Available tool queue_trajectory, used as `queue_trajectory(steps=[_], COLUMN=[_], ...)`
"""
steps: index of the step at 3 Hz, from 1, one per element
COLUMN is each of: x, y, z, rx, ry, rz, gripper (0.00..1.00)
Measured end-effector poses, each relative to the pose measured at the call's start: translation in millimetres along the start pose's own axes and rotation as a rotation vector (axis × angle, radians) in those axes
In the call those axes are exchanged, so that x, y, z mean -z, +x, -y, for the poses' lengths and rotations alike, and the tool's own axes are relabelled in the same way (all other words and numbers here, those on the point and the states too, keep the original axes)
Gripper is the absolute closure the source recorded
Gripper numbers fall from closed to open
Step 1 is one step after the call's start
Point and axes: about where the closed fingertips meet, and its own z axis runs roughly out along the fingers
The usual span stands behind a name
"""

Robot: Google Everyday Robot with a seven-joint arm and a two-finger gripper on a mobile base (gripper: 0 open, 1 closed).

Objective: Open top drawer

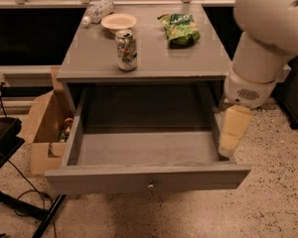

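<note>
The top drawer point(144, 176) is a wide grey wooden drawer with a small round metal knob point(150, 184) at the centre of its front. It stands pulled far out of the grey cabinet point(144, 58), and its deep box is empty. My gripper point(232, 133) hangs from the white arm point(268, 29) over the drawer's right side wall, pale fingers pointing down. It is well away from the knob and holds nothing that I can see.
On the cabinet top stand a drink can point(126, 49), a white bowl point(119, 21), a plastic bottle point(97, 11) and a green snack bag point(179, 29). An open cardboard box point(47, 128) sits left of the cabinet. Dark furniture legs and cables point(20, 202) lie at lower left.
</note>
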Motion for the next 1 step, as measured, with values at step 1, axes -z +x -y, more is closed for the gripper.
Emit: queue_trajectory(steps=[1], x=[39.4], y=[11.0], z=[3.0], rx=[-0.021], ry=[0.022], rz=[0.042], gripper=[0.0])
